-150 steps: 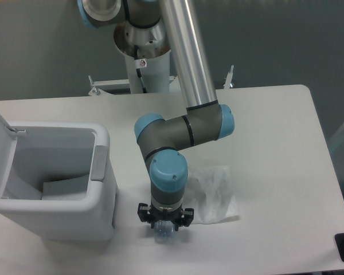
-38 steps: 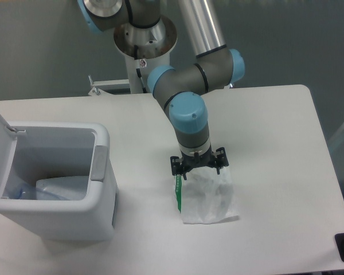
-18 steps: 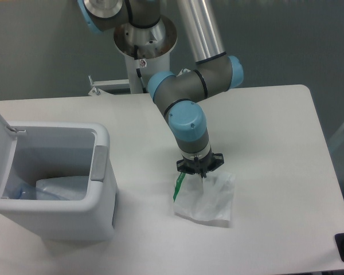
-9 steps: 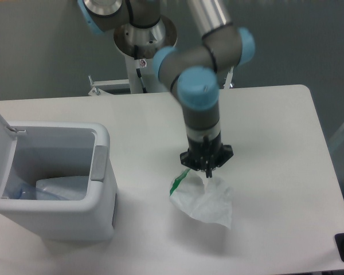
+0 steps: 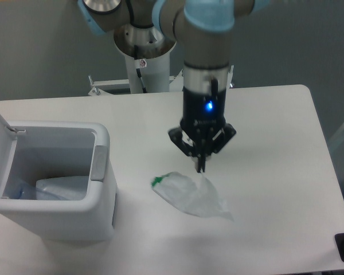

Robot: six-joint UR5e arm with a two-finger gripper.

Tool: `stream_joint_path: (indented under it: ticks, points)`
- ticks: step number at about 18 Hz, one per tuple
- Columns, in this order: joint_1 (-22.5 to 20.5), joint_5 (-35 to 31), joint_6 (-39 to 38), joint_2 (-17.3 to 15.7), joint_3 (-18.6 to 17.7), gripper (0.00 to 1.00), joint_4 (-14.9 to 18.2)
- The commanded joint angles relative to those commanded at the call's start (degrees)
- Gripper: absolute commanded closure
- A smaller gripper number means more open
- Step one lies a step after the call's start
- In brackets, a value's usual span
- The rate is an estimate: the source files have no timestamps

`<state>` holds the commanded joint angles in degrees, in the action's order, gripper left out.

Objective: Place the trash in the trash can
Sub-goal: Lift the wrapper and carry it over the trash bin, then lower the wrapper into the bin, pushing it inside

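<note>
The gripper (image 5: 201, 168) is hanging above the middle of the white bench (image 5: 275, 132), its dark fingers (image 5: 199, 163) pressed together and pinching the top edge of the crumpled white wrapper (image 5: 190, 195). The wrapper is dangling just below the fingertips, at about 6 o'clock from them, looking thin, glossy and wrinkled; whether its lower edge is touching the bench cannot be told. Its long axis is running from roughly 10 o'clock to 4 o'clock, with the small green edge (image 5: 157, 181) pointing toward 10 o'clock and a tapered corner pointing toward 4 o'clock. The trash can (image 5: 97, 200) is sitting at 9 o'clock from the wrapper, well apart from it, a boxy white plastic bin with rounded corners, a grey rectangular tab (image 5: 99, 163) on its near rim and its lid (image 5: 0, 146) standing open at the left. Inside, a clear plastic bottle (image 5: 57, 189) is lying on the bottom, only partly visible.
</note>
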<state>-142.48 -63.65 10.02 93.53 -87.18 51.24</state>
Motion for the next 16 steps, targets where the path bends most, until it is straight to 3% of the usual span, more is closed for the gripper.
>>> stream_joint_path:
  ticks: [4,10,16]
  points:
    - [5.09,3.44,-0.53,-2.47,-0.27,1.00,0.00]
    - [15.37,3.79,-0.53,-2.48,-1.58,1.00,0.18]
    - [17.58,3.62,-0.70,-5.20,-7.03,1.00,1.41]
